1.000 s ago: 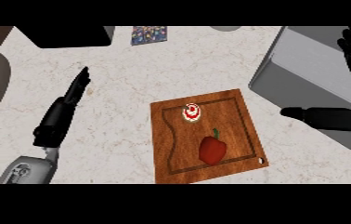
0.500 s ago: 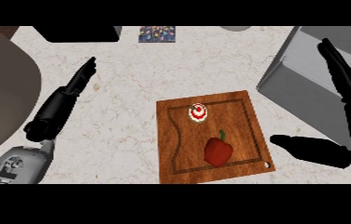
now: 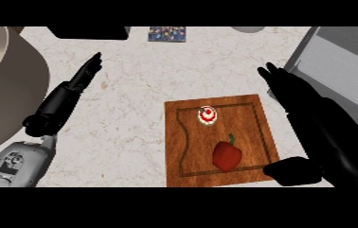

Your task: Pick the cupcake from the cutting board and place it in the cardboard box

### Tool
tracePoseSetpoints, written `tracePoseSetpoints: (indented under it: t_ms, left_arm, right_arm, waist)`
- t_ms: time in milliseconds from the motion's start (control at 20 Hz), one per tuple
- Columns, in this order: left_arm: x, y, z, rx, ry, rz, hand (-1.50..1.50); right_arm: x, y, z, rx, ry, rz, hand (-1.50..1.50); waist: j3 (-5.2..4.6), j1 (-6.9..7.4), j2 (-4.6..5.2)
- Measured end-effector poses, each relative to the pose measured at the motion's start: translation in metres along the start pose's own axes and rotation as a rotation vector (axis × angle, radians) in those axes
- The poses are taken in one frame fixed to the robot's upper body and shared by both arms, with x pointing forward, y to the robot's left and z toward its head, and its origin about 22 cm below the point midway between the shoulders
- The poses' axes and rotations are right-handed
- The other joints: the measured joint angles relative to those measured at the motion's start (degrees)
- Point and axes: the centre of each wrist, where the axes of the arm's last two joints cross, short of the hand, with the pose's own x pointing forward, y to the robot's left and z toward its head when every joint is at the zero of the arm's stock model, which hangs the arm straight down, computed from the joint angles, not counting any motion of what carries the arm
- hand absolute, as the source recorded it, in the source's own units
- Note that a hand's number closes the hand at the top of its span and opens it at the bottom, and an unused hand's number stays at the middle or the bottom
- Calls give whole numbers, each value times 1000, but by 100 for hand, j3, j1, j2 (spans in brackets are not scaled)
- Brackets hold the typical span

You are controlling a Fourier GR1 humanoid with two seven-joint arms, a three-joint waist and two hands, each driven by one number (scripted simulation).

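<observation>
**Head view: open right hand could strike the pepper**

Head view: black right hand (image 3: 308, 113), fingers straight and holding nothing, hovers right of the white-frosted, red-topped cupcake (image 3: 207, 115) on the brown wooden cutting board (image 3: 252, 104). Reaching leftward risks clipping the red bell pepper (image 3: 227, 155) near its thumb. Left hand (image 3: 70, 90) rests open, well apart.

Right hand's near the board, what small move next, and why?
Probably swing the right hand left and down over the cupcake. Its fingers are open, beside the board, and the cupcake sits untouched at the far end, apart from the red pepper.
</observation>
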Motion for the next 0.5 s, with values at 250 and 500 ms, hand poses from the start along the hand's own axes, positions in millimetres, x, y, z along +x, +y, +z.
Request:
tracePoseSetpoints:
  t_ms: [250, 500]
  left_arm:
    - [1, -7, -1, -7, -5, -1, 0]
    - [0, -12, -2, -10, 0, 4, 0]
  right_arm:
    - [39, 14, -17, 101, -5, 67, -150]
    - [72, 25, -39, 175, -5, 87, -150]
  waist:
    - [-1, 41, -8]
    - [0, 18, -16]
